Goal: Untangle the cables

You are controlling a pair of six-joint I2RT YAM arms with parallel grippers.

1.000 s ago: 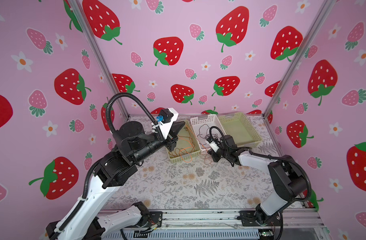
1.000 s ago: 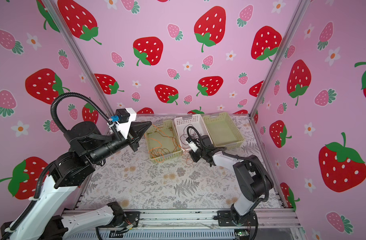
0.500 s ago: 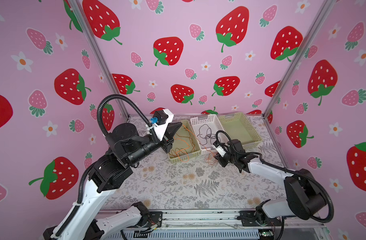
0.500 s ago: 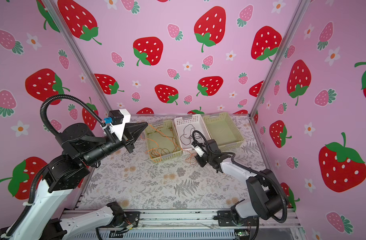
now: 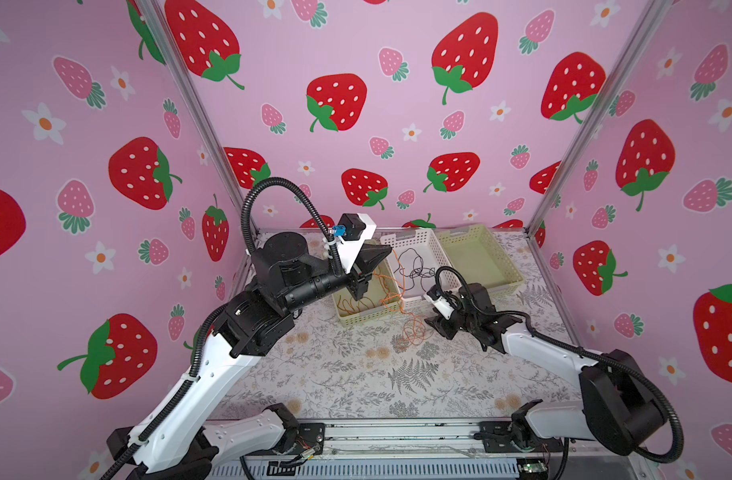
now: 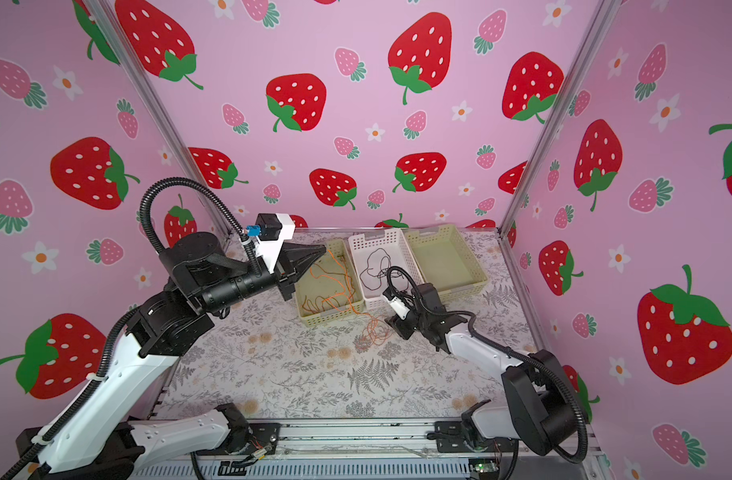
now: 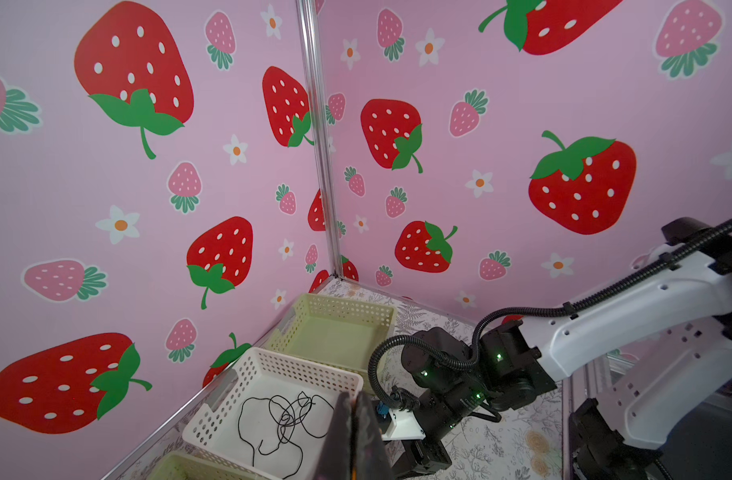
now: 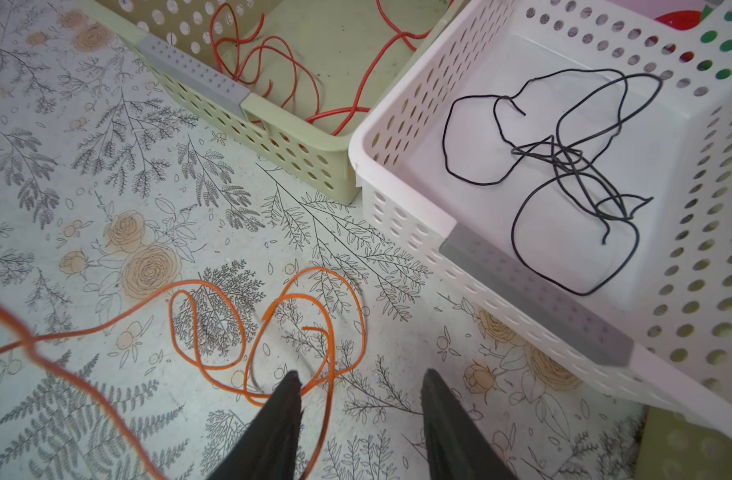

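Both arms same build: left arm [image 5: 214, 374] and right arm [image 5: 538, 353] have glossy white link shells and matte black joint housings [image 5: 281, 257]. A black corrugated hose [image 5: 248, 208] runs along each, pinned with white zip ties [image 5: 191, 379]. Small round screw holes [image 7: 663, 286] in the white shells. The wrist camera bracket [image 5: 358, 245] is white and angular, with a blue connector [image 5: 338, 230] at the hose end. Green LEDs [image 7: 498, 356] are lit on the right arm's black joints. Ends: left gripper [image 5: 387, 250], right gripper [image 8: 362, 378], with plain black tapered wedge fingers [image 8: 281, 415].
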